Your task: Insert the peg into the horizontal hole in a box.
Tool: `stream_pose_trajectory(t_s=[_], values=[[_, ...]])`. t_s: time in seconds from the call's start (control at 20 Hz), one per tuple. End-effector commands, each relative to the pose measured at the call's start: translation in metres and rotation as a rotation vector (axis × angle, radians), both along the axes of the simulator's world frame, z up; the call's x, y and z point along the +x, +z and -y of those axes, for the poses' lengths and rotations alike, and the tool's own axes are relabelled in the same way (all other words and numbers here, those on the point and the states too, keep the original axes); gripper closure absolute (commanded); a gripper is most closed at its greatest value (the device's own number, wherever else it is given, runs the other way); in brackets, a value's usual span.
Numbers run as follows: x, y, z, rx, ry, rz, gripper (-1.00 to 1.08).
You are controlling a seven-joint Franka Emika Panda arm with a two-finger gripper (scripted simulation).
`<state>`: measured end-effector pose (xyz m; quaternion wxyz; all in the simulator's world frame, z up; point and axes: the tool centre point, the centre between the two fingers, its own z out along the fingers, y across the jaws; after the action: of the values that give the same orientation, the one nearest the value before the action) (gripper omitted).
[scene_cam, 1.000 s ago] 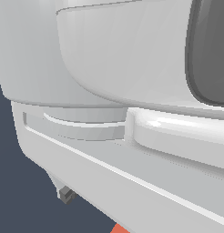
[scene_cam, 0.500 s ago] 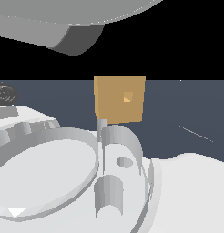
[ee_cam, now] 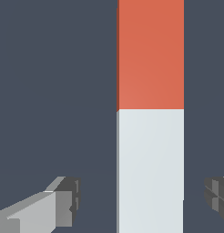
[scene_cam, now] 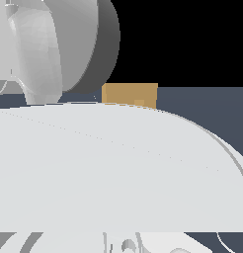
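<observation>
In the wrist view the peg (ee_cam: 150, 113) lies lengthwise on the dark floor, one half orange-red and the other pale grey-white. My gripper (ee_cam: 141, 196) is open and straddles the white half. One finger (ee_cam: 63, 202) stands on each side, and a gap separates each from the peg. In the exterior view only the top strip of the tan box (scene_cam: 129, 94) shows above the arm's white body. A slightly darker patch at its lower edge is the hole (scene_cam: 139, 103), mostly hidden. The peg and gripper are hidden in that view.
The arm's white body (scene_cam: 108, 168) fills most of the exterior view, with a grey-rimmed link (scene_cam: 59, 44) at the upper left. Dark grey floor (ee_cam: 54, 91) surrounds the peg.
The arm has swung across the exterior view. It now covers most of the box, which stood in full view half a second ago.
</observation>
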<state>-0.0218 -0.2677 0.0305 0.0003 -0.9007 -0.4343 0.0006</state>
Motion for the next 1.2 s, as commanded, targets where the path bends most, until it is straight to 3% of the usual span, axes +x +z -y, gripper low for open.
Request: stream_pose_trajectory(t_s=[0.0, 0.2, 0.25, 0.85, 1.15], values=[[0.0, -0.01, 0.0, 0.0, -0.001, 0.001, -0.92], [0.001, -0.013, 0.001, 0.0, -0.001, 0.001, -0.92], [0.001, -0.013, 0.001, 0.0, -0.001, 0.001, 1.08], [0.002, -0.013, 0.0, 0.0, 0.003, 0.001, 1.08], [0.021, -0.005, -0.018, -0.001, 0.068, 0.001, 1.08]])
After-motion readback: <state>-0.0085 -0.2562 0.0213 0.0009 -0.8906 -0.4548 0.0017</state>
